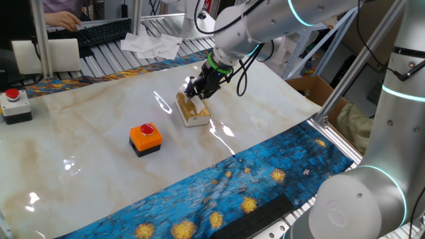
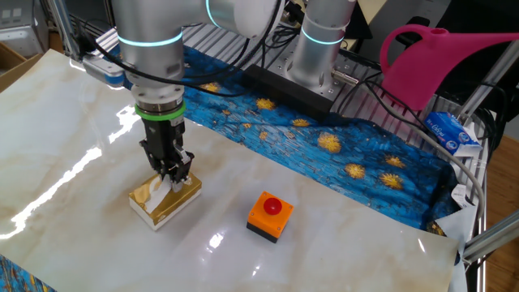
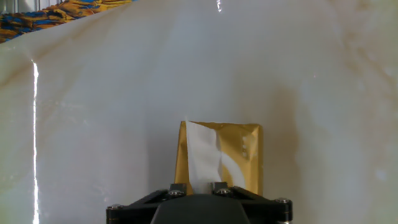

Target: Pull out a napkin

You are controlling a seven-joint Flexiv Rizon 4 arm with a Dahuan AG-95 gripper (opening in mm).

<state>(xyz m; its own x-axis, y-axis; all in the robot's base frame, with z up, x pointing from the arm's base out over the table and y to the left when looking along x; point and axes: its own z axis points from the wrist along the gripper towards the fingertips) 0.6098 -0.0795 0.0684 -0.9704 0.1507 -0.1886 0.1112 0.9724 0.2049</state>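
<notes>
A small tan and gold tissue box (image 1: 193, 112) lies on the marble table; it also shows in the other fixed view (image 2: 165, 199) and the hand view (image 3: 239, 155). A white napkin (image 3: 202, 155) droops loosely over the box's top, under my gripper. My gripper (image 1: 198, 89) is just above the box, its fingers closed on the top of the napkin. In the other fixed view the gripper (image 2: 172, 173) hangs right over the box, with a bit of white napkin (image 2: 178, 186) below the fingertips. In the hand view the gripper (image 3: 198, 186) hides the napkin's upper end.
An orange box with a red push button (image 1: 145, 138) stands left of the tissue box. A grey box with a red button (image 1: 13, 104) sits at the far left edge. Blue patterned cloth (image 1: 265, 179) covers the table's front. Crumpled white tissues (image 1: 151, 44) lie behind the table.
</notes>
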